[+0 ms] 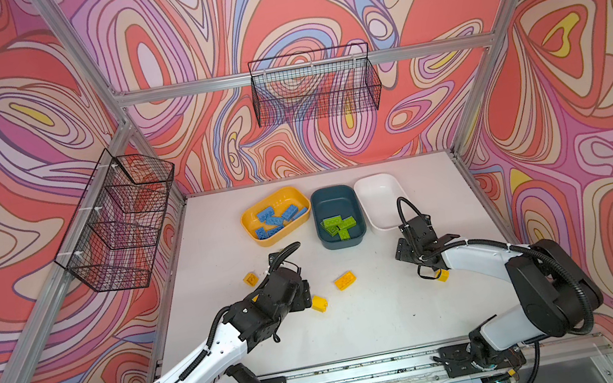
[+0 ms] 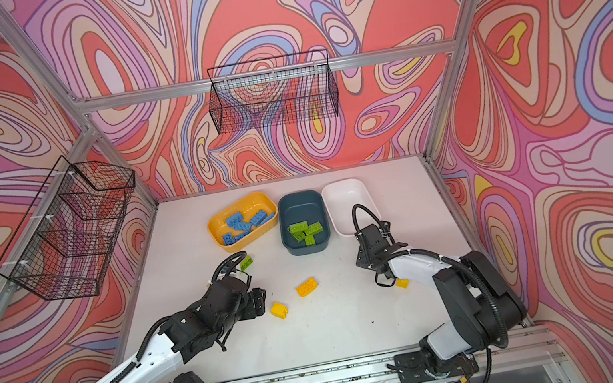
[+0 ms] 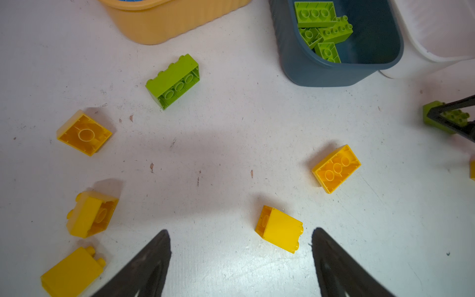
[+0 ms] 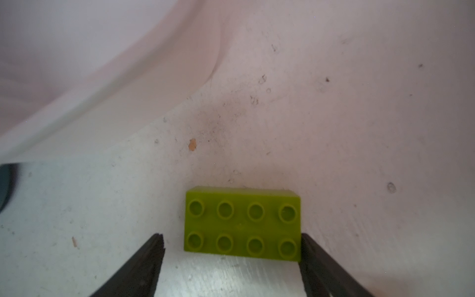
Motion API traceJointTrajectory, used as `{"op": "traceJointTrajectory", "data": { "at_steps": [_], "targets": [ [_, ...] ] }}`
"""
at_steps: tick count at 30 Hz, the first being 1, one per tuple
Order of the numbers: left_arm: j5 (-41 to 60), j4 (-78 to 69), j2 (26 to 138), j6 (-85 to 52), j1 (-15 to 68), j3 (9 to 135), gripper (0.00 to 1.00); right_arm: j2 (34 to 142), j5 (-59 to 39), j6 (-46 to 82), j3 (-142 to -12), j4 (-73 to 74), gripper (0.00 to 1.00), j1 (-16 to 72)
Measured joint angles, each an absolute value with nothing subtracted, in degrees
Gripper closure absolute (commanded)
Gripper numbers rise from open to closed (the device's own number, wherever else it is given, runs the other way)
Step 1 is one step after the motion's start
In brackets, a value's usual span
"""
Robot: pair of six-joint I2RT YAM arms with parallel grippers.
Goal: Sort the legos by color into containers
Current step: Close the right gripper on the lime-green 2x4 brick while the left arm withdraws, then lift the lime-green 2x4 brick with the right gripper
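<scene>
At the back of the table stand the yellow container (image 1: 275,240) holding blue legos (image 1: 276,218), the teal container (image 1: 343,242) holding green legos (image 1: 339,224), and the white container (image 1: 379,197). My left gripper (image 3: 240,232) is open well above the table, with a yellow lego (image 3: 280,228) just inside one fingertip. Several more yellow legos (image 3: 336,168) and a green one (image 3: 173,81) lie loose around it. My right gripper (image 4: 231,239) is open astride a green lego (image 4: 241,223) beside the white container; one finger touches it and the other stands clear.
Two black wire baskets hang on the walls, one at the back (image 1: 314,85) and one on the left (image 1: 116,224). Aluminium frame posts border the table. Another yellow lego (image 1: 442,275) lies right beside the right gripper (image 1: 425,270).
</scene>
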State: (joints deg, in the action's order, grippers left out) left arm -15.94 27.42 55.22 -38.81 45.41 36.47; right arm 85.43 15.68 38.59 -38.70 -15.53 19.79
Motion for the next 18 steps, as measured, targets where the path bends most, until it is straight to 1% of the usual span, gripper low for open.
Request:
{"op": "traceJointTrajectory", "data": {
  "at_steps": [3, 12, 18],
  "targets": [
    [-15.9, 27.4, 55.9, -38.8, 45.4, 36.5, 0.14, 86.4, 15.8, 37.9, -38.7, -15.5, 0.21, 19.8],
    [-16.3, 27.4, 55.0, -38.8, 45.4, 36.4, 0.14, 86.9, 16.8, 36.0, -38.7, -14.7, 0.38, 19.8],
    [-17.1, 27.6, 51.6, -39.3, 45.4, 36.1, 0.14, 85.7, 16.3, 34.7, -38.7, -15.7, 0.43, 19.8]
  ]
}}
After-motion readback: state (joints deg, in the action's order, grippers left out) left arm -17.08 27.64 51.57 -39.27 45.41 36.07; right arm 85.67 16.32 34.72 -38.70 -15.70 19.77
